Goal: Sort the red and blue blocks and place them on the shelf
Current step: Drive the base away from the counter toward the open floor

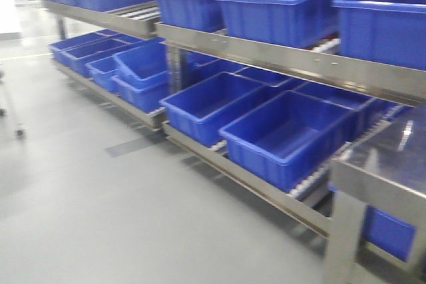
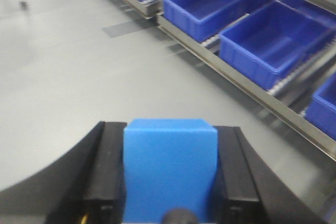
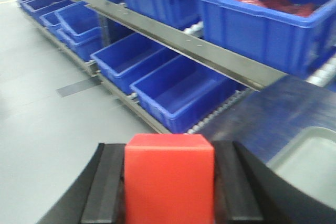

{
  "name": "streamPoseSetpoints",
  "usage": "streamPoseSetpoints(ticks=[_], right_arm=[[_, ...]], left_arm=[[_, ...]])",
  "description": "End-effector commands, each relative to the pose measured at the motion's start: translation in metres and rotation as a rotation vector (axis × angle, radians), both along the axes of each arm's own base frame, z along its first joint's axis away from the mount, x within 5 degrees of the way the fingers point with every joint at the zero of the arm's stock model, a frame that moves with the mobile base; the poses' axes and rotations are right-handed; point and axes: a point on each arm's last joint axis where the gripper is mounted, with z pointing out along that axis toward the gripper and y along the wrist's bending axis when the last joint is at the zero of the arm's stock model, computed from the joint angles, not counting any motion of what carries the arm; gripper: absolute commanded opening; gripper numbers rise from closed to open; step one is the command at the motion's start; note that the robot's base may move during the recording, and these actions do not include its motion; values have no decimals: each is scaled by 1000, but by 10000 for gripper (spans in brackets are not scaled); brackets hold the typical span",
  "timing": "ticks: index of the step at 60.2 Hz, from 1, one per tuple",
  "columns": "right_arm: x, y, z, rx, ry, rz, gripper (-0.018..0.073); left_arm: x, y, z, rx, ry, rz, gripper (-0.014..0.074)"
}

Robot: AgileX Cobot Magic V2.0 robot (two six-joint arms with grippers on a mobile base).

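In the left wrist view a bright blue block (image 2: 170, 169) fills the gap between two black fingers (image 2: 105, 171), so my left gripper (image 2: 170, 129) is shut on it, above grey floor. In the right wrist view a red block (image 3: 169, 177) is clamped the same way in my right gripper (image 3: 169, 142). The shelf (image 1: 286, 58) is a steel rack with flat front rails and white rollers; it runs across the front view from upper left to right, and shows as the shelf (image 2: 247, 85) and the shelf (image 3: 194, 51) in the wrist views. Neither gripper appears in the front view.
Large blue bins (image 1: 283, 134) sit on the lower tier and more bins (image 1: 266, 4) on the upper one. One upper bin (image 3: 262, 19) holds red things. A shiny steel tabletop (image 1: 393, 157) with a shallow grey tray (image 3: 310, 161) stands at the right. Grey floor (image 1: 100, 204) lies at left.
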Motion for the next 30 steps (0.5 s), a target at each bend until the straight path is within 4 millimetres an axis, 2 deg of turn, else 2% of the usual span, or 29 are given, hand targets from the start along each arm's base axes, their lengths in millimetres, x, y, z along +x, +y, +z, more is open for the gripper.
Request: streamPoseSetpoints(ticks=[1, 30], right_arm=[[0, 0, 17, -6, -115, 1, 59], [0, 0, 17, -6, -115, 1, 59]], left_arm=[[3, -2, 17, -22, -111, -13, 128], [3, -2, 17, -22, -111, -13, 128]])
